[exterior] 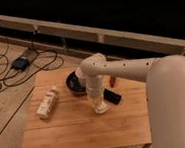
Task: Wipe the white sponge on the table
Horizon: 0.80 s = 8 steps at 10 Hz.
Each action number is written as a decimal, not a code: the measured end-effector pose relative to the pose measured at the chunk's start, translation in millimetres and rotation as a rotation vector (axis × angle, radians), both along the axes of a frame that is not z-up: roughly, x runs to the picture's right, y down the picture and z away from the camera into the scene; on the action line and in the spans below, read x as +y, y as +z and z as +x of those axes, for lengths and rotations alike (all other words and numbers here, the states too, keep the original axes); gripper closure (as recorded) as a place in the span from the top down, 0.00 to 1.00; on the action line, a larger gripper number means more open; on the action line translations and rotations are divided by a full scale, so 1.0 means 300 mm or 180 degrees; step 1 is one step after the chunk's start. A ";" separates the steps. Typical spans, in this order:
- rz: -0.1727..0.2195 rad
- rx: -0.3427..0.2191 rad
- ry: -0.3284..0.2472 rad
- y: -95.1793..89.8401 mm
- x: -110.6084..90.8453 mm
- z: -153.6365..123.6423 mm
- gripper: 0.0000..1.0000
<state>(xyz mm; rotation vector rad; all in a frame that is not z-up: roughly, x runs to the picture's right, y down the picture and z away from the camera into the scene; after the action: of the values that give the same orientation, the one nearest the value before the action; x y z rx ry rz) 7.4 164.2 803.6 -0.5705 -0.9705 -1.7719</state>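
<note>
The camera view is filled on its right side by the robot's white arm [136,71], which is bent down over the table [67,134]. The table is a low one with a light brown slatted wooden top, and everything else is placed here with respect to it.

The gripper [98,104] is pointed downward over the middle of the table, slightly toward the table's right half. The white sponge [102,108] is seen directly under the gripper's tip, with a pale rounded edge showing at the gripper's lower right. The sponge appears to be just released by the opening fingers, though the contact itself is largely hidden by the wrist.

On the table's left half a white bottle [47,103] is laid on its side, well apart from the sponge. Toward the table's far edge, near its middle, a dark bowl [75,84] is set, partly covered by the arm. A black flat device [113,96] is placed just beside the sponge, on the side toward the table's right edge. A small reddish object [112,80] is seen near the far edge, beyond the device; what it is cannot be made out.

On the floor to the left of the table, black cables [6,78] and a dark box [20,63] are laid.
</note>
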 end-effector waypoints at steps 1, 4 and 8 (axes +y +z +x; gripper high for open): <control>0.0020 -0.0030 -0.0021 -0.010 0.007 -0.007 0.72; 0.0118 -0.0134 -0.0009 -0.029 -0.007 -0.031 0.80; 0.0173 -0.0205 0.0010 -0.041 -0.025 -0.046 0.80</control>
<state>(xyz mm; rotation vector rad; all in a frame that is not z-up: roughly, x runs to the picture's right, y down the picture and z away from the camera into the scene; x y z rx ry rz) -6.3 156.6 791.2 -0.4800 -0.9637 -1.8178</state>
